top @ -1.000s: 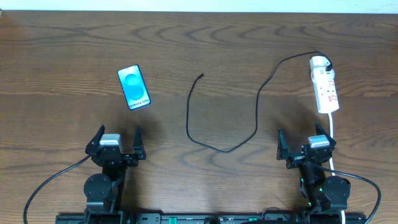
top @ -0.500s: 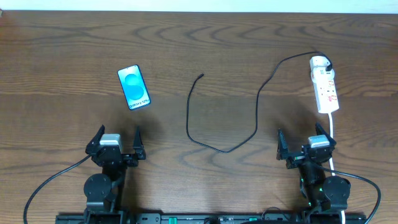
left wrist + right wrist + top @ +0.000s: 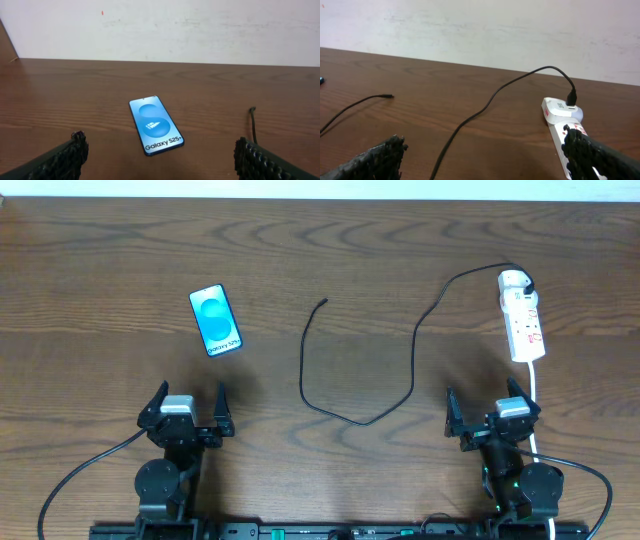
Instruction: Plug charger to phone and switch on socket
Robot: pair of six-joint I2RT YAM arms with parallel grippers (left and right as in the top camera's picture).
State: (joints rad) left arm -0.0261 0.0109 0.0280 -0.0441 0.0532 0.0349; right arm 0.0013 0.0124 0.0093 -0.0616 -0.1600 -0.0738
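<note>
Galaxy S25+ phone (image 3: 215, 320) at ten o'clock on wooden bench (image 3: 90, 250), black charger cable (image 3: 413, 365) looping from white power strip (image 3: 524, 328) at two o'clock, its free plug (image 3: 322, 302) well apart from phone, left jaws and right jaws wide open, empty, near six o'clock edge

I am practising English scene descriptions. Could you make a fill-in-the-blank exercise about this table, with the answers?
1. The phone lies with its screen facing ____.
2. The charger cable is ____ into the power strip at one end.
3. The left claw and the right claw are both ____ and empty.
Answers: up; plugged; open.
</note>
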